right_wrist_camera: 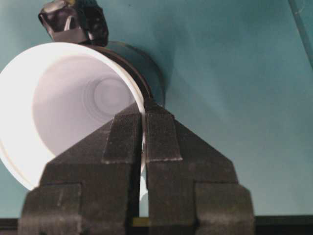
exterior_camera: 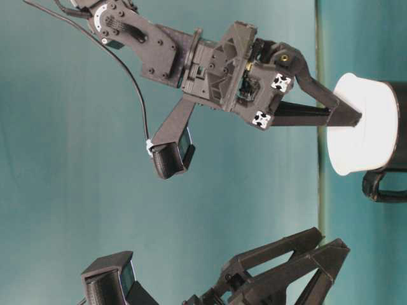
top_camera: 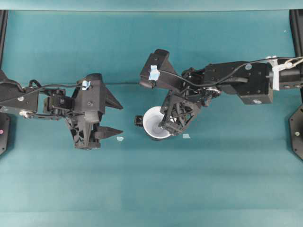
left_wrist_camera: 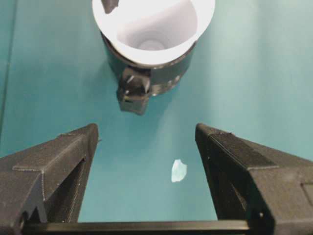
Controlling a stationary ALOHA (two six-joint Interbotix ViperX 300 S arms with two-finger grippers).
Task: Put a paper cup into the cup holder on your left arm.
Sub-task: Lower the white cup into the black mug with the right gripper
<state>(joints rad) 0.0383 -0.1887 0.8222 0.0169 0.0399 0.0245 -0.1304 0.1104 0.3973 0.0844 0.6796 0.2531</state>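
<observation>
**Paper cup sits in black holder, rim pinched by right gripper**

The right gripper is clamped on the rim of the white paper cup, one finger inside the wall and one outside, the pads pressed together with only the thin paper between them. The cup rests partway down in the glossy black cup holder, near the middle of the teal table; its wide upper part stands clear above the holder's lip. From overhead the right gripper covers much of the cup's right side, and little of the holder shows beyond its stub handle. In the table-level view the holder is cut off at the frame edge. The left gripper hangs to the left of the cup, well apart from it, jaws spread wide and holding nothing. A tiny pale scrap lies on the table between its fingers in the wrist view.
</observation>
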